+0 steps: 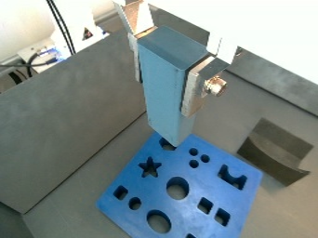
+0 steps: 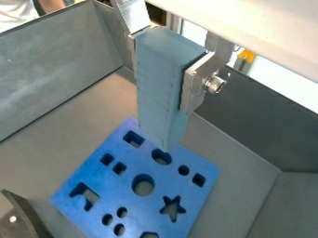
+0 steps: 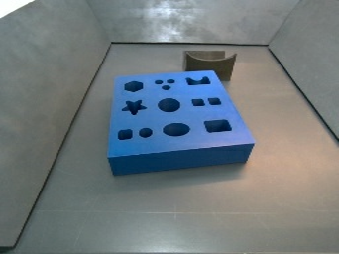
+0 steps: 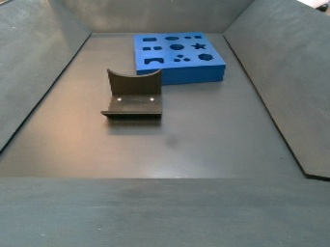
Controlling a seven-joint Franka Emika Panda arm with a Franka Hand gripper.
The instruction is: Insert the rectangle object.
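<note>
The rectangle object point(image 1: 168, 93) hangs upright between the silver fingers point(image 1: 196, 88) of the gripper point(image 2: 159, 79), clamped on its sides, high above the blue block point(image 3: 176, 124); the dark curved piece point(image 3: 209, 63) sits at the block's 1 o'clock in a side view

the claw point(image 1: 165, 58) is cut off by the frame edge in both wrist views (absent from both side views), and the rectangle object point(image 1: 168, 93) hides part of the blue block point(image 1: 187, 191).
</note>
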